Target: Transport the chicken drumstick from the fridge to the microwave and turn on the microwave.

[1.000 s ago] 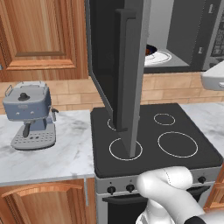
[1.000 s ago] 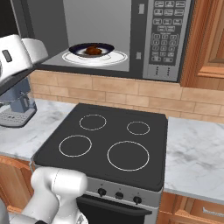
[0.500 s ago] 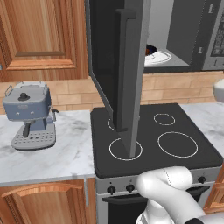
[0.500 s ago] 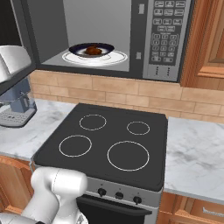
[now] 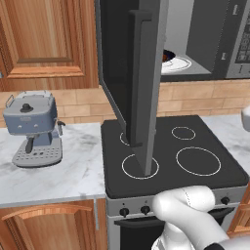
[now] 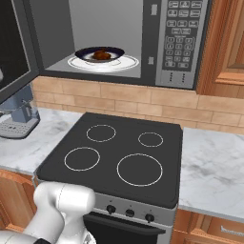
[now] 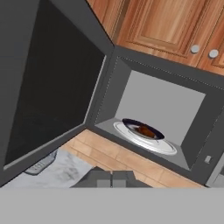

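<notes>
The chicken drumstick [image 6: 101,55] lies dark brown and glossy on a dark plate [image 6: 83,51] on the white turntable [image 6: 129,63] inside the microwave [image 6: 183,43]. The microwave door [image 5: 141,83] hangs wide open to the left. In the hand view the drumstick [image 7: 146,130] sits ahead in the cavity, and my gripper [image 7: 111,178] is well back from it, outside the opening. The gripper is shut, with its fingertips together and nothing between them. The fridge is out of view.
A black four-ring cooktop [image 6: 114,152] lies under the microwave, with oven knobs along its front. A blue-grey coffee machine [image 5: 34,127] stands on the marble counter [image 6: 214,167] to the left. Wooden cupboards [image 5: 46,39] flank the microwave.
My white hand has drawn back from the microwave opening, sliding toward the frame edges of both base views. The drumstick, plate and door have not moved.
</notes>
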Controlling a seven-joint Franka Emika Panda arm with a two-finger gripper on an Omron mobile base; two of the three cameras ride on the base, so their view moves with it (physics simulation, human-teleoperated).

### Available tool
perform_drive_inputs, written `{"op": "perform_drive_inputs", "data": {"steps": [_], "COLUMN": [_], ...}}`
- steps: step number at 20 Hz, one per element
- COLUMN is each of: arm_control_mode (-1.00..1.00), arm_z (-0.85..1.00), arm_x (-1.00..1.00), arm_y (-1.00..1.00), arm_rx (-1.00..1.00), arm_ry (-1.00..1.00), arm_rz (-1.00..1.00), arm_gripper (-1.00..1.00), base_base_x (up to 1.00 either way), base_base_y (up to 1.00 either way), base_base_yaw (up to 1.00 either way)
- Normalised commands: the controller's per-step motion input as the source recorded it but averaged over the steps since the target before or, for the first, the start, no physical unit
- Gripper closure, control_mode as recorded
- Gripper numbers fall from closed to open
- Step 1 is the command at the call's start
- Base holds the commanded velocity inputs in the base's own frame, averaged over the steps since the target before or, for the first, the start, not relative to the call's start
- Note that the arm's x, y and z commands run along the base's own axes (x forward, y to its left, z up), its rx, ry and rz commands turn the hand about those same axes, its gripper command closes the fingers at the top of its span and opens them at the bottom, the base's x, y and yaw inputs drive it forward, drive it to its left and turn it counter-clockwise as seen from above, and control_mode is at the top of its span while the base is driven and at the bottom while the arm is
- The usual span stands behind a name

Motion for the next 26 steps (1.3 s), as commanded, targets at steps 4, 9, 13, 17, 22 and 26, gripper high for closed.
{"op": "perform_drive_inputs", "data": {"steps": [4,9,13,17,22,26], "arm_control_mode": [-1.00,-1.00,-1.00,-1.00,-1.00,-1.00], "arm_z": [0.08,0.08,0.00,0.03,0.04,0.01], "arm_x": [-0.22,-0.27,-0.19,-0.18,-0.18,-0.20], "arm_y": [0.15,0.12,0.21,0.20,0.23,0.29], "arm_rx": [0.00,0.00,0.00,0.00,0.00,0.00], "arm_ry": [0.00,0.00,0.00,0.00,0.00,0.00], "arm_rz": [0.00,0.00,0.00,0.00,0.00,0.00], "arm_gripper": [1.00,1.00,1.00,1.00,1.00,1.00], "base_base_x": [0.00,0.00,0.00,0.00,0.00,0.00], "base_base_y": [0.00,0.00,0.00,0.00,0.00,0.00], "base_base_yaw": [0.00,0.00,0.00,0.00,0.00,0.00]}}
